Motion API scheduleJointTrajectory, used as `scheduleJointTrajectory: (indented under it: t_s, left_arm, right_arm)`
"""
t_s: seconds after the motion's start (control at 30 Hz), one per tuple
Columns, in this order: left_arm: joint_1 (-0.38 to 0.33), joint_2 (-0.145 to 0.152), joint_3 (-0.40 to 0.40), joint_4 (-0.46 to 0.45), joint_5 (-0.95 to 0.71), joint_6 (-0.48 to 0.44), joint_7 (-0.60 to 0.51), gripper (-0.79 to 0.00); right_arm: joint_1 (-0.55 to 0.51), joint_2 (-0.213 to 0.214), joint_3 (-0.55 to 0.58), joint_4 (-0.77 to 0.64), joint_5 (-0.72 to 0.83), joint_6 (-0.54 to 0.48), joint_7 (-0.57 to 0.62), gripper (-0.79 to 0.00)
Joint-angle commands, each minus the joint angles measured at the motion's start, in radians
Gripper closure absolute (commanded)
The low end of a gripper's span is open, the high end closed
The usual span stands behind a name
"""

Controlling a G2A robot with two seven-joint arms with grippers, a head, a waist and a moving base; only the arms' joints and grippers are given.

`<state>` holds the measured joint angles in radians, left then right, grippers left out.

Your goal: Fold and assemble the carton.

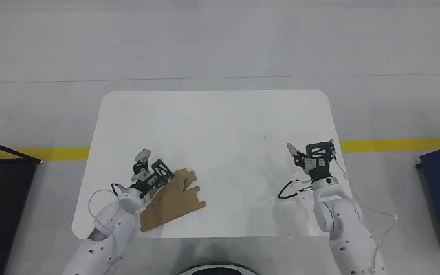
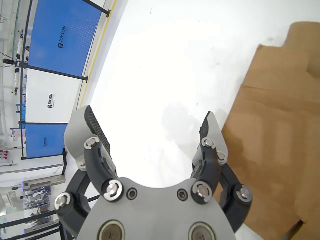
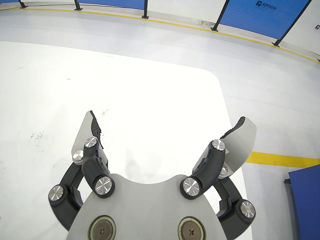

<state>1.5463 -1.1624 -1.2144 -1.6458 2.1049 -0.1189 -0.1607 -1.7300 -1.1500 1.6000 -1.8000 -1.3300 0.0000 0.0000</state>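
A flat brown cardboard carton (image 1: 172, 201) lies unfolded on the white table (image 1: 220, 130) near its front left edge; the left wrist view shows its creased panels (image 2: 272, 136). My left gripper (image 1: 148, 168) is open just above the table beside the carton's left edge, with nothing between its fingers (image 2: 150, 123). My right gripper (image 1: 309, 157) is open over the table's right side, far from the carton, holding nothing (image 3: 167, 123).
A yellow floor line (image 1: 385, 145) runs under the table and shows on both sides. A dark stand (image 1: 14, 185) is on the floor at the left and a blue panel (image 1: 432, 180) at the right. Blue and white barrier panels (image 3: 262, 3) ring the area.
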Motion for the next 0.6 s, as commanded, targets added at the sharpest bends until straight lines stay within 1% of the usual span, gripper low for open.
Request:
scheduleJointTrajectory:
  t_s: [0.0, 0.17, 0.27, 0.57]
  left_arm:
    - [-0.004, -0.001, 0.002, 0.005, -0.011, -0.015, 0.005, -0.785]
    - [-0.001, 0.003, 0.0, 0.0, -0.02, -0.089, 0.039, -0.785]
    - [0.015, 0.008, -0.003, -0.014, -0.016, -0.144, 0.067, -0.785]
    - [0.066, 0.024, -0.048, -0.055, -0.04, -0.249, 0.139, -0.785]
  right_arm:
    - [0.0, 0.0, 0.0, 0.0, 0.0, 0.0, 0.0, -0.785]
    - [0.0, 0.0, 0.0, 0.0, 0.0, 0.0, 0.0, -0.785]
    - [0.0, 0.0, 0.0, 0.0, 0.0, 0.0, 0.0, -0.785]
    - [0.0, 0.0, 0.0, 0.0, 0.0, 0.0, 0.0, -0.785]
